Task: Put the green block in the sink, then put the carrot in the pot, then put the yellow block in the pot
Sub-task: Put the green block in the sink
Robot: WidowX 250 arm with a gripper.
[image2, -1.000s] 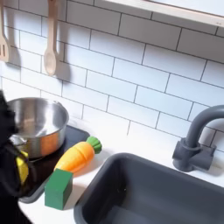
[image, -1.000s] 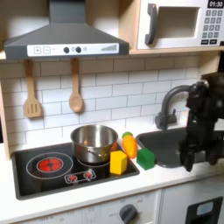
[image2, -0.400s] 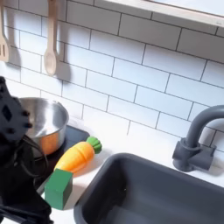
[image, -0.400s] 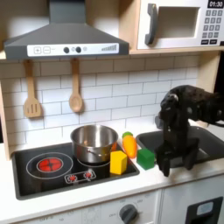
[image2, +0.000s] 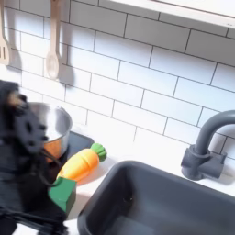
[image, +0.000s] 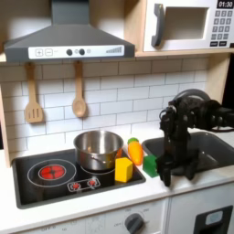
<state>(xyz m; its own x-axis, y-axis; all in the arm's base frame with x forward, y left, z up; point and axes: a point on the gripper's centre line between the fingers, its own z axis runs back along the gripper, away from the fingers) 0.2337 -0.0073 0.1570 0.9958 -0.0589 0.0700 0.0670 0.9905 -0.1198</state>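
The green block (image: 150,165) (image2: 62,195) sits on the counter between the stovetop and the sink (image: 203,151) (image2: 156,197). The orange carrot (image: 135,152) (image2: 81,162) lies just behind it, next to the steel pot (image: 98,149) (image2: 55,134). In the first exterior view the yellow block (image: 122,169) stands on the stovetop in front of the pot. My black gripper (image: 171,173) hangs right beside the green block, on its sink side. Its fingers are open; blur hides whether they touch the block. In the second exterior view the arm (image2: 23,174) is a dark blur at the left.
The black stovetop (image: 55,172) with a red burner lies at the first exterior view's left. Two wooden utensils (image: 79,101) hang on the tiled wall. The dark faucet (image2: 204,147) stands behind the sink. A microwave (image: 187,25) sits above.
The arm has swung from over the sink toward the first exterior view's left and lowered beside the green block. The blocks, carrot and pot have stayed put.
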